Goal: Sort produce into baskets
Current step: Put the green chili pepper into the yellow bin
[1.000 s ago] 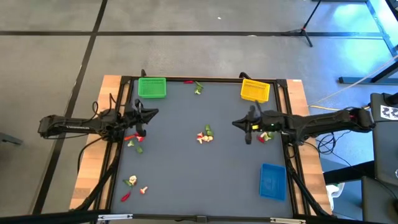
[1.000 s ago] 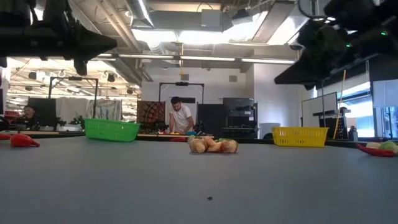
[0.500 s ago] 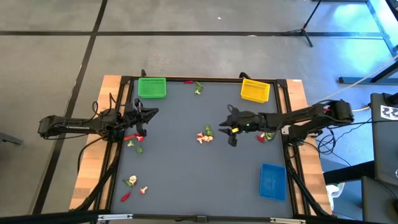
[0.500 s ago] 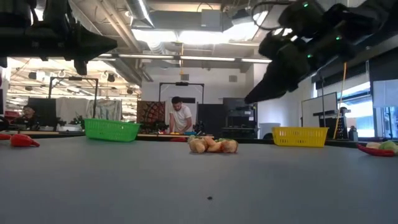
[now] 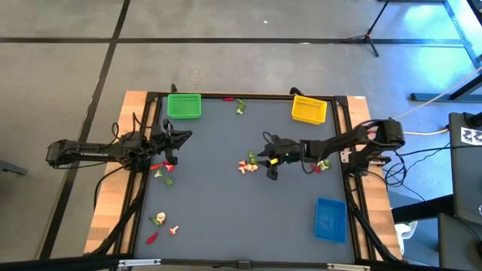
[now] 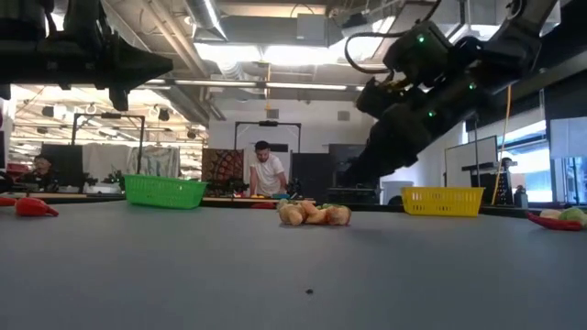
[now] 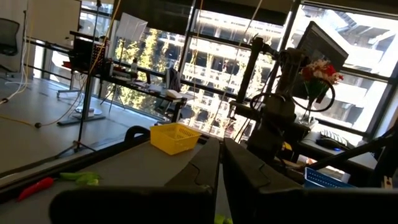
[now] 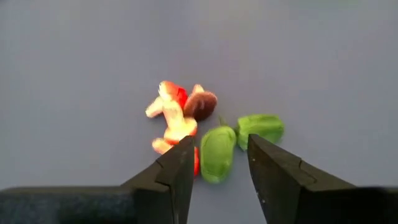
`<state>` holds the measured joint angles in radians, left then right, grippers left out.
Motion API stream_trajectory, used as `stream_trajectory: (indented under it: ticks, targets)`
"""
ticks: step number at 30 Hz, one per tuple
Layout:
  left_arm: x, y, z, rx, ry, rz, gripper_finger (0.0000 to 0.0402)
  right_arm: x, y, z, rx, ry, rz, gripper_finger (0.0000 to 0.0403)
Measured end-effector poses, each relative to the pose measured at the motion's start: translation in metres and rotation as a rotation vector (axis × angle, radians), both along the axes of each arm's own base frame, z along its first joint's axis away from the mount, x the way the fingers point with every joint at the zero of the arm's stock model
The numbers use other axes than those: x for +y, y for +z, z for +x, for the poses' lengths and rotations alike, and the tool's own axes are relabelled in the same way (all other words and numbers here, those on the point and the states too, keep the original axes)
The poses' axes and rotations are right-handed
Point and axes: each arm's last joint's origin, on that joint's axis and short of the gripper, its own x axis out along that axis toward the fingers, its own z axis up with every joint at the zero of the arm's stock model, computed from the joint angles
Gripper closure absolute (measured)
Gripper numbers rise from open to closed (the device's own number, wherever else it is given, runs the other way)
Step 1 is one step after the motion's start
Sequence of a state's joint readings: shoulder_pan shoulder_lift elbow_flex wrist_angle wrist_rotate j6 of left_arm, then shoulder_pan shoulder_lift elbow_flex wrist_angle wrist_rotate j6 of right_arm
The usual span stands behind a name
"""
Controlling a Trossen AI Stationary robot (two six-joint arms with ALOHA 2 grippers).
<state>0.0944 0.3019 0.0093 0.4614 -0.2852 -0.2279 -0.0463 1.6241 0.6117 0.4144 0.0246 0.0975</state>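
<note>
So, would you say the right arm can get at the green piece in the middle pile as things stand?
Probably yes: the right gripper is open above the pile with the green piece showing between its fingers, and nothing lies between them. The red and beige pieces crowd one side.

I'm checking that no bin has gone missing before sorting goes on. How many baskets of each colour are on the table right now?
green basket: 1
yellow basket: 1
blue basket: 1
Total: 3
</note>
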Motion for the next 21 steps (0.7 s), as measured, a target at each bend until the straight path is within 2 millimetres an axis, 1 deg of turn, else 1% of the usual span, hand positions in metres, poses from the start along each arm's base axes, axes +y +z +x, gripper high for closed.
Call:
stream_trajectory:
  ticks: [6, 10, 17, 19, 21]
  targets:
    - [0.0, 0.0, 0.0, 0.001, 0.001, 0.002, 0.0384, 0.0, -0.013, 0.006, -0.004, -0.001, 0.001, 0.0254]
    - [0.0, 0.0, 0.0, 0.001, 0.001, 0.001, 0.0384, -0.001, -0.023, 0.011, 0.035, -0.013, -0.007, 0.0254]
    - [0.0, 0.0, 0.0, 0.0, 0.0, 0.0, 0.0384, -0.002, -0.036, 0.019, 0.083, -0.027, -0.054, 0.0255]
    - [0.0, 0.0, 0.0, 0.0, 0.0, 0.0, 0.0384, -0.003, -0.039, 0.019, 0.089, -0.027, -0.056, 0.0263]
    - [0.0, 0.0, 0.0, 0.001, 0.0, 0.0, 0.0384, -0.003, -0.039, 0.02, 0.093, -0.024, -0.065, 0.0281]
